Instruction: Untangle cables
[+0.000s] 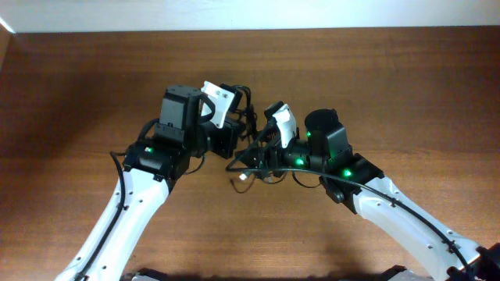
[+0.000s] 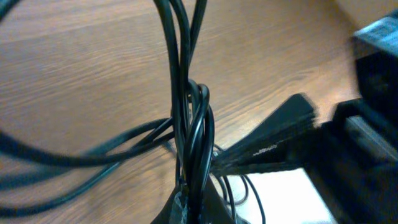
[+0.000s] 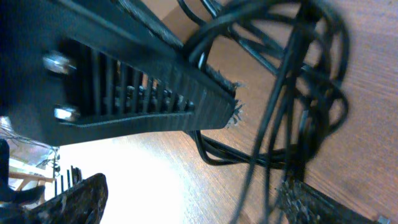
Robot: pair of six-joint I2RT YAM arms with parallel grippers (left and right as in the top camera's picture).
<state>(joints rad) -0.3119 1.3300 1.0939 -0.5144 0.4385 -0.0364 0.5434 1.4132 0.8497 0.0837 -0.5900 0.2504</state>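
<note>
Thin black cables [image 1: 251, 156] form a knotted cluster at the middle of the brown wooden worktop [image 1: 78, 78], in the narrow space between two white-and-black robot arms. Seen from the left wrist, the bundle [image 2: 189, 124] runs straight up the frame as a tight upright column, its long axis vertical. Several glossy strands twist round one another about halfway up, and looser loops swing away to the left over the wood. From the right wrist, the same cords [image 3: 298, 93] spread into overlapping curved loops at the upper right. One strand drops steeply down through them toward the bottom of the frame. In the overhead view, a stray end with a small pale plug [image 1: 244, 178] lies on the wood just below the tangle, toward the near edge.

The left end effector [image 1: 238, 125] is clamped tight on the lower end of the upright bundle. The right end effector [image 1: 262, 152] stands with its jaws spread wide and holds nothing. One ribbed black finger [image 3: 155, 99] reaches right up beside the loops, while the other finger [image 3: 74, 199] sits well apart from it. Bare, brightly lit wood shows between the two.
</note>
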